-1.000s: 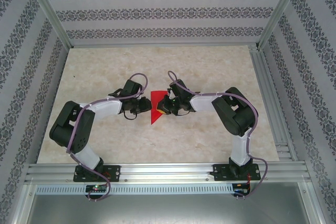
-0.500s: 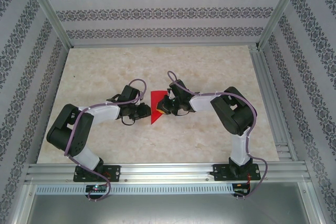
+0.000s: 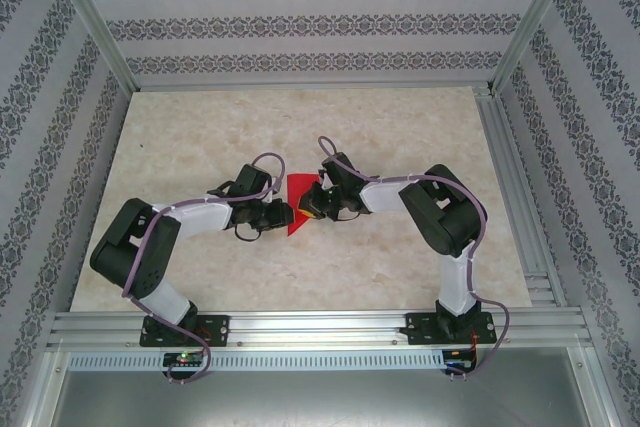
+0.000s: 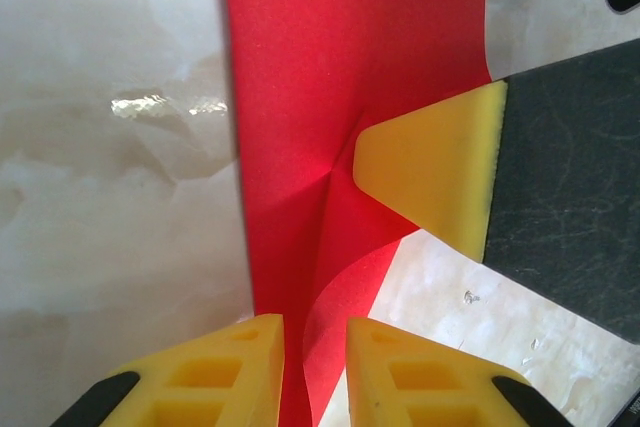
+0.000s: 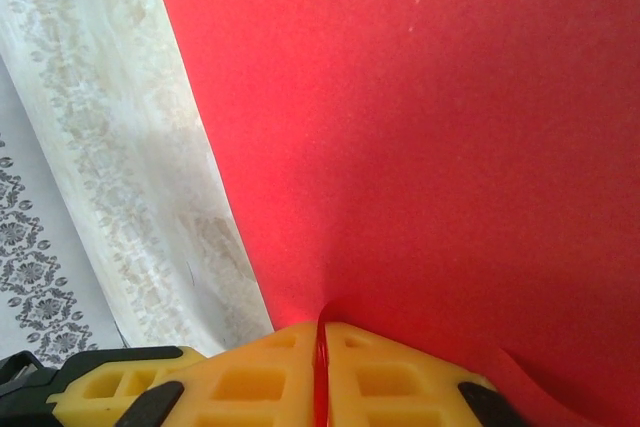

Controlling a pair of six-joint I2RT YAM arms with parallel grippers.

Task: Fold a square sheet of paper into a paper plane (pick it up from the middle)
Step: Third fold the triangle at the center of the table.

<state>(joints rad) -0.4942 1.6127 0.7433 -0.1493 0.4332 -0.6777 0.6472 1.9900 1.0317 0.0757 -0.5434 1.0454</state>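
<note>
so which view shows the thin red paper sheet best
The left wrist view: the thin red paper sheet shows its edges, crease and curling flap. The right wrist view gives a plain red expanse with one edge; top external, a small, partly covered red wedge.

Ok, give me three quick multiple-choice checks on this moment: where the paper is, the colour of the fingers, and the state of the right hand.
1. Where is the paper?
A. far left corner
B. middle of the table, between the left hand and the right hand
C. on the near rail

2. What colour are the fingers?
A. blue
B. white
C. yellow

3. The right hand is:
A. shut on the paper
B. wide open above it
C. parked away from it

Answers:
1 B: the top view shows the red sheet between both hands.
2 C: both wrist views show yellow fingers.
3 A: in the right wrist view its fingers meet on a red sliver.
</note>
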